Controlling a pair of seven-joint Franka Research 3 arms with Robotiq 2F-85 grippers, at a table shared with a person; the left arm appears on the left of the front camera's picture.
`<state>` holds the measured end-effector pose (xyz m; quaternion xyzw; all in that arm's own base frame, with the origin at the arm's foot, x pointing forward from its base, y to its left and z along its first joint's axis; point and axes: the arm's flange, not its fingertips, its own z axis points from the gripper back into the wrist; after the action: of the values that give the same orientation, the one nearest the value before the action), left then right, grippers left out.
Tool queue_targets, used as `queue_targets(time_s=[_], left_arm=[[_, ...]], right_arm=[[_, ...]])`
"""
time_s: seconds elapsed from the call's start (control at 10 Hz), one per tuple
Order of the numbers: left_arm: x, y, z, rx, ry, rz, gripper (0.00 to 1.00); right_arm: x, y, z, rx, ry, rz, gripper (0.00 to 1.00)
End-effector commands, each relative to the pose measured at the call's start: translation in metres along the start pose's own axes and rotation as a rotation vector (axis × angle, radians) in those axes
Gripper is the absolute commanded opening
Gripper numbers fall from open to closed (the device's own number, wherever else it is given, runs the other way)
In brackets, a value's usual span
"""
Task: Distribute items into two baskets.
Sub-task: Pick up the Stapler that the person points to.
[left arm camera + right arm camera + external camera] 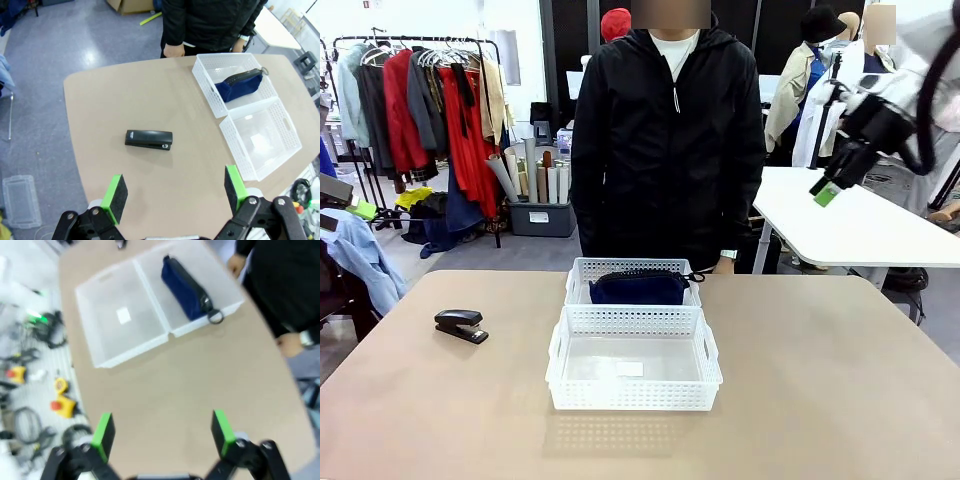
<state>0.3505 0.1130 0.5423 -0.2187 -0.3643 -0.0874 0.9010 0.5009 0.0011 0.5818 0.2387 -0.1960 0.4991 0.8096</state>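
Two white perforated baskets stand end to end at the table's middle. The far basket holds the navy zip pouch; the near basket has only a small white label on its floor. The black stapler lies on the table left of the baskets. In the left wrist view my left gripper hangs open high above the table, with the stapler beyond its fingertips and the pouch farther right. My right gripper is raised at the upper right, open; its wrist view looks down on the pouch and both baskets.
A person in a black jacket stands at the far edge right behind the baskets, one hand at the table edge. A white table stands at the right, a clothes rack at the back left. Cables and tools lie on the floor beside the table.
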Motion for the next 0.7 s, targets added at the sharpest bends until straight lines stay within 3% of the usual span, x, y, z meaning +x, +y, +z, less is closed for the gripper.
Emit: queue_targets(time_s=[0.0,0.4,0.6], left_arm=[[0.000,0.001,0.000,-0.010,-0.003,-0.002,1.00],[0.000,0.001,0.000,-0.010,-0.003,-0.002,1.00],[0.000,0.001,0.000,-0.010,-0.003,-0.002,1.00]], right_arm=[[-0.041,0.036,0.009,-0.022,-0.115,-0.049,1.00],[-0.101,0.081,0.022,-0.010,-0.183,-0.133,1.00],[-0.127,0.075,0.015,0.002,-0.253,-0.157,1.00]])
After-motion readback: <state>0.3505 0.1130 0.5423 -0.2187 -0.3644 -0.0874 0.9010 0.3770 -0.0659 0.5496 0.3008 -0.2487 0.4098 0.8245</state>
